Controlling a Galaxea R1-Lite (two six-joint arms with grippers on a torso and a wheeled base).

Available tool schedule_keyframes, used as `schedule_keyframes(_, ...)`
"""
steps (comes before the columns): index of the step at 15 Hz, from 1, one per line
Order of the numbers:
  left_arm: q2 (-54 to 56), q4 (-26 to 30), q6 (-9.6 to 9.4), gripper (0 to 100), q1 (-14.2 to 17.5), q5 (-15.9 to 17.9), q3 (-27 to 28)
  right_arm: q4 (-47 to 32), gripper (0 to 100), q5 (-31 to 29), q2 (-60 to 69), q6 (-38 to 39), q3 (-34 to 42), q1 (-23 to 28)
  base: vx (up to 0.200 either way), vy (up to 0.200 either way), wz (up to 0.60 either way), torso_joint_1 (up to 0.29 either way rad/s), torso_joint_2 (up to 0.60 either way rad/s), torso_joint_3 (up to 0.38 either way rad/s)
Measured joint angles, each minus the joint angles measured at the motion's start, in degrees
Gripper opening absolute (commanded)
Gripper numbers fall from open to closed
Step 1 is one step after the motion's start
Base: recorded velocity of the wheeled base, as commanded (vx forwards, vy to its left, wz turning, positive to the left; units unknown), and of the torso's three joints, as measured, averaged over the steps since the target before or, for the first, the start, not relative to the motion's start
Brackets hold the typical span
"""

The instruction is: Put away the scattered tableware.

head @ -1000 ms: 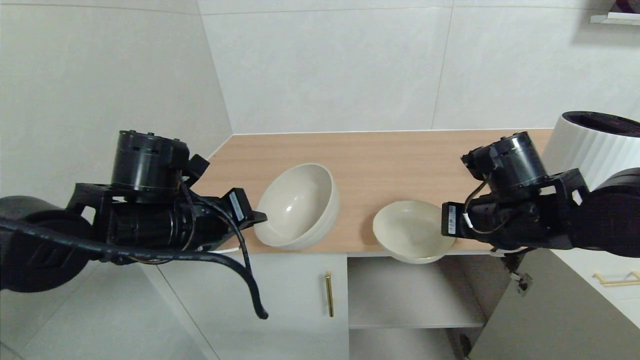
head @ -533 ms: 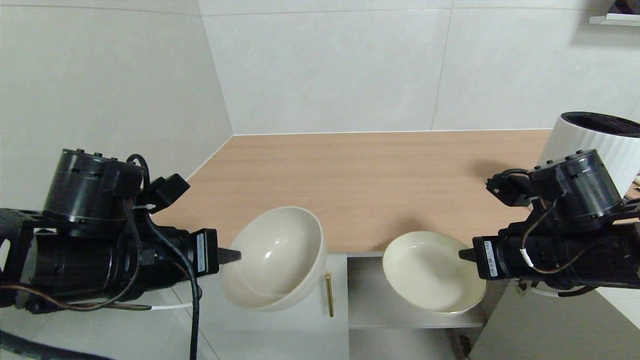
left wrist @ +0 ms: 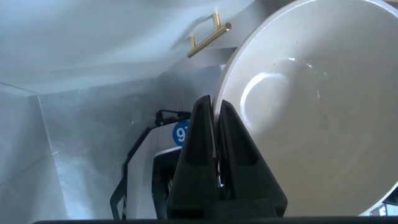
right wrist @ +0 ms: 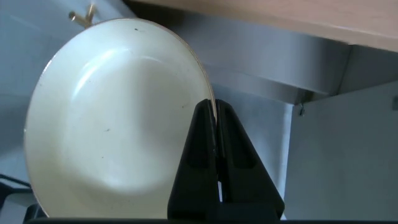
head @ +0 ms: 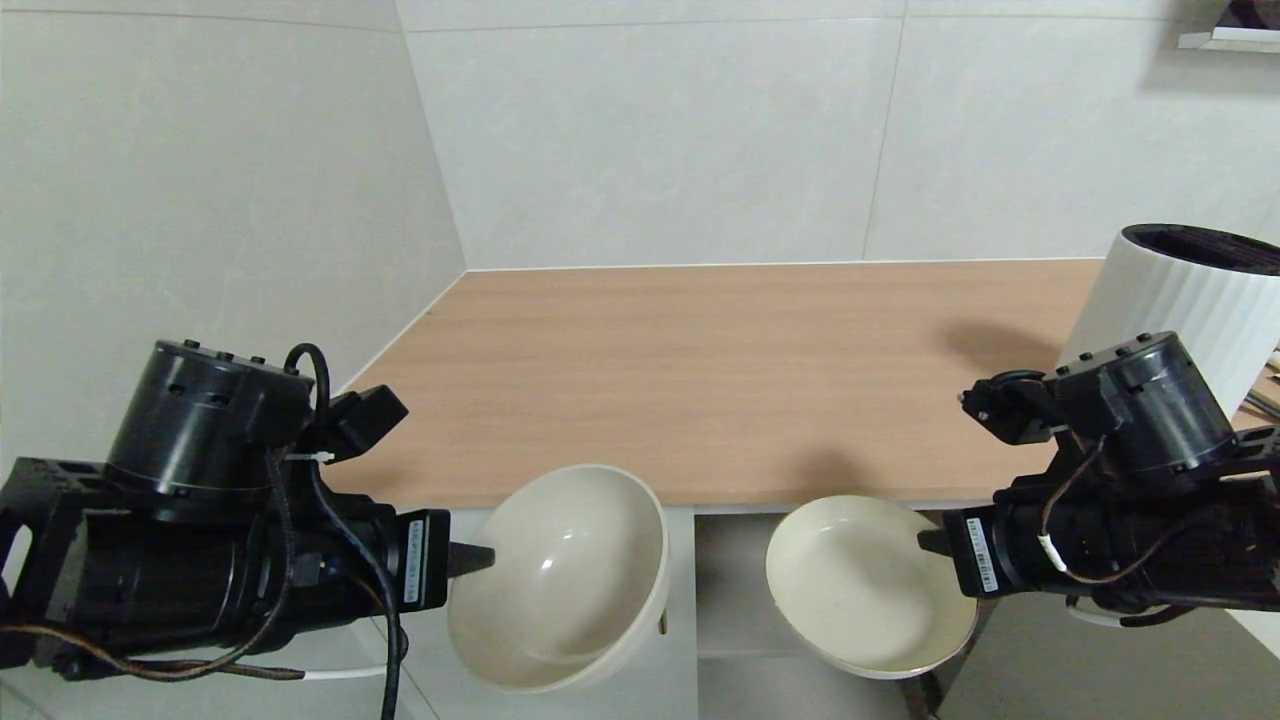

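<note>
My left gripper (head: 470, 560) is shut on the rim of a deep cream bowl (head: 560, 580), held in the air below and in front of the wooden counter (head: 720, 370). In the left wrist view its fingers pinch the deep bowl's (left wrist: 311, 106) edge, left gripper (left wrist: 215, 118). My right gripper (head: 935, 542) is shut on the rim of a shallow cream bowl (head: 865, 585), also held off the counter in front of the open cabinet. The right wrist view shows the shallow bowl (right wrist: 118, 118) clamped at its edge by the right gripper (right wrist: 215, 121).
A tall white ribbed container (head: 1180, 290) stands on the counter at the right. Below the counter edge is an open cabinet shelf (head: 730, 600); a brass handle (left wrist: 208, 34) shows on the closed door. Tiled walls close off the left and back.
Both arms have pulled back toward me and lowered, carrying the two bowls off the counter to below its front edge.
</note>
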State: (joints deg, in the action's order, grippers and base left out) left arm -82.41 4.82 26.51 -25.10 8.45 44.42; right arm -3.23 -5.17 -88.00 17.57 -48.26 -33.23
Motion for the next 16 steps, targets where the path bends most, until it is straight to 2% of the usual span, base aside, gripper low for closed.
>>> schedule_keyframes(4,0.1,0.0,0.0,0,-0.3,0.0,-0.1,0.0,0,0.0,-0.3,-0.1,0.3,-0.7,0.0,0.0,0.0,-0.076,0.18,0.112)
schedule_keyframes(16,-0.3,0.0,0.0,0,-0.3,0.0,-0.1,0.0,0,0.0,-1.7,-0.1,0.7,-0.9,0.0,0.0,0.0,-0.169,0.46,0.286)
